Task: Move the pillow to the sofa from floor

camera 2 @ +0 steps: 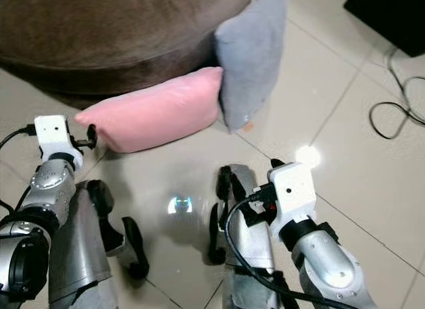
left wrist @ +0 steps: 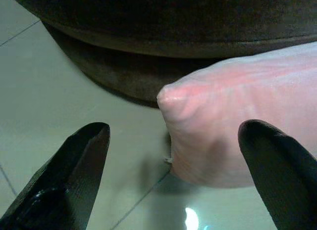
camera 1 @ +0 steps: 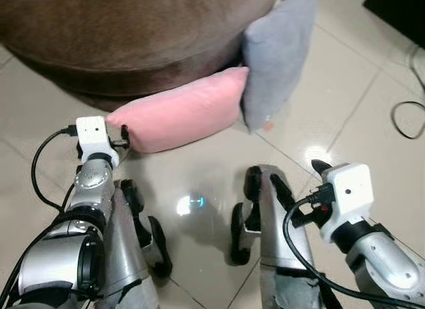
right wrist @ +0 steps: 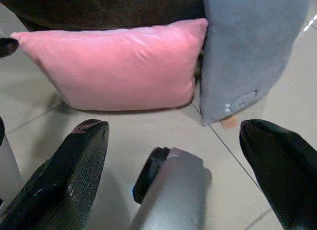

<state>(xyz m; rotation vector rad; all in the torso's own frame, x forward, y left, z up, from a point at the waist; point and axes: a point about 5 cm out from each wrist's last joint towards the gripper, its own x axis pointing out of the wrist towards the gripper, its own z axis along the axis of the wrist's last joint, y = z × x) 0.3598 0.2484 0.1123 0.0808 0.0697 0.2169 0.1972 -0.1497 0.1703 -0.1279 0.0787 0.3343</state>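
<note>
No text, brand, number or sign can be read anywhere. The grey pillow [right wrist: 247, 47], standing just beside the pink pillow [right wrist: 116, 67], carries a small pale mark near its lower corner, perhaps stitched lettering, and a small tag [right wrist: 229, 122] below it; both are too blurred to read.

Lighting: even, bright indoor. Overhead lamp glare on glossy floor [camera 1: 192, 204], second hotspot right. Soft shadow under pink pillow [camera 1: 179, 116]. Wrist views: near fingers [left wrist: 74, 180] blurred, dark.
</note>
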